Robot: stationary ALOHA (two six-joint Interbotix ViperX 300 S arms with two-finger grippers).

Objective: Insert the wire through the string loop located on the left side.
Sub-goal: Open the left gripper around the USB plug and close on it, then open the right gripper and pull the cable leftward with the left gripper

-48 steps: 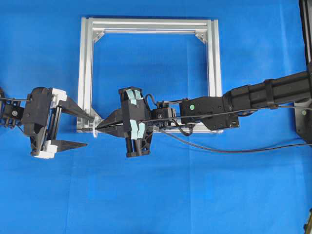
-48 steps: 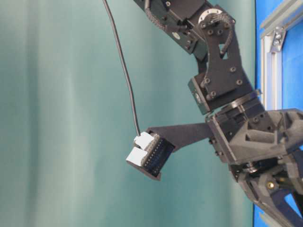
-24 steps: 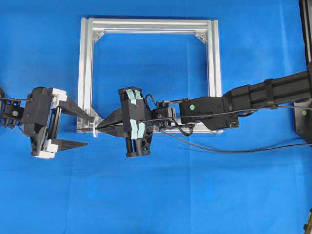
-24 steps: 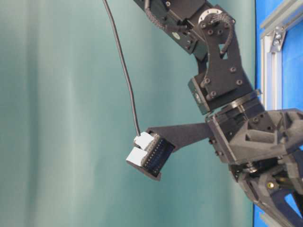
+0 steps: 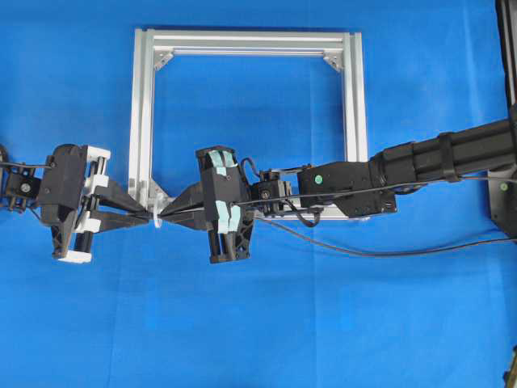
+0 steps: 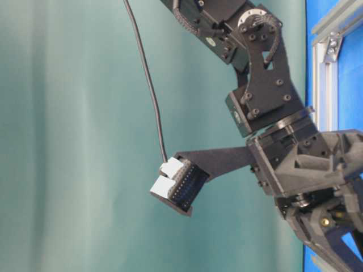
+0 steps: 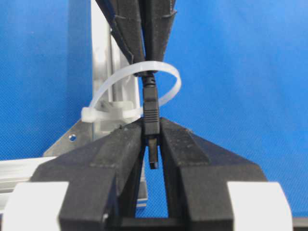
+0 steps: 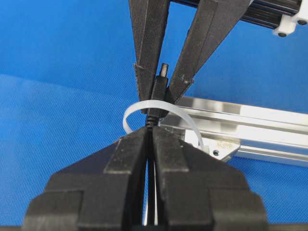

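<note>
The whitish string loop (image 7: 166,77) stands at the front left corner of the silver frame (image 5: 142,121). The black wire's plug (image 7: 151,113) has passed through the loop. My left gripper (image 7: 151,129) is shut on the plug just past the loop, with the plug's metal tip between its fingers. Coming from the other side, my right gripper (image 8: 150,131) is shut on the wire right behind the plug (image 8: 160,83), its tips touching the loop (image 8: 131,113). In the overhead view, the left gripper (image 5: 149,217) and the right gripper (image 5: 165,216) meet tip to tip at the loop (image 5: 157,221).
The wire (image 5: 388,249) trails from the right gripper across the blue cloth to the right edge. The frame's front rail (image 8: 250,125) runs under the right arm. A dark bracket (image 5: 502,202) stands at the far right.
My left gripper, open a second ago with one finger beside the frame, has shut on the plug at the loop. The right gripper holds the same place.
</note>
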